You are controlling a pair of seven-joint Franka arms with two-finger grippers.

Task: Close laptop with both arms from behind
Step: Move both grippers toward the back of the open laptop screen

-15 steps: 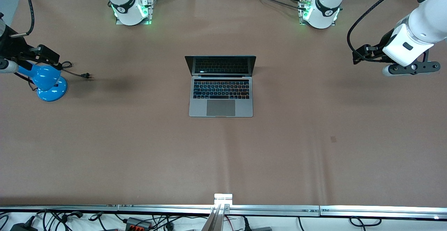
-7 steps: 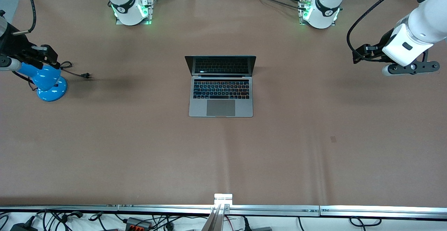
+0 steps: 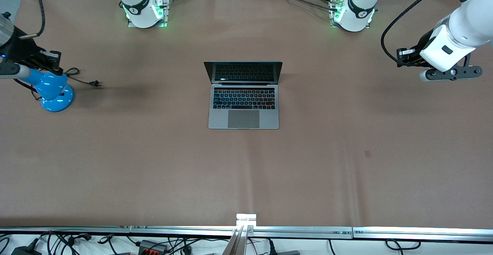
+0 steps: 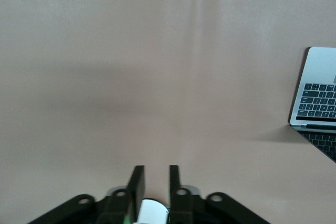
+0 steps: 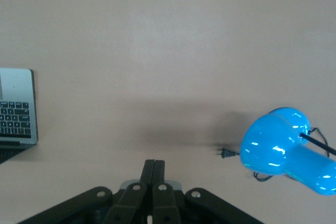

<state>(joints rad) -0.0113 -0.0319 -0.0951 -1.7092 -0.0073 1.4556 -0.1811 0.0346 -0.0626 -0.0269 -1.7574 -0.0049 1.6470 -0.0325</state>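
The silver-grey laptop (image 3: 243,95) stands open in the middle of the table, its dark screen upright and facing the front camera. One edge of it shows in the left wrist view (image 4: 317,98) and in the right wrist view (image 5: 16,111). My left gripper (image 3: 448,72) hangs in the air over the bare table at the left arm's end, well apart from the laptop. Its fingers (image 4: 136,182) stand a little apart with nothing between them. My right gripper (image 3: 13,70) hangs over the right arm's end. Its fingers (image 5: 154,169) are pressed together and empty.
A blue desk lamp (image 3: 52,90) stands under my right gripper, and it also shows in the right wrist view (image 5: 286,150). Its black cord and plug (image 3: 95,83) lie toward the laptop. The arm bases (image 3: 144,10) stand along the table's back edge. A metal rail (image 3: 246,230) runs along the front edge.
My left gripper has drifted slightly toward the bases' side of the table. My right gripper has shifted a little inward over the lamp. The laptop has not moved.
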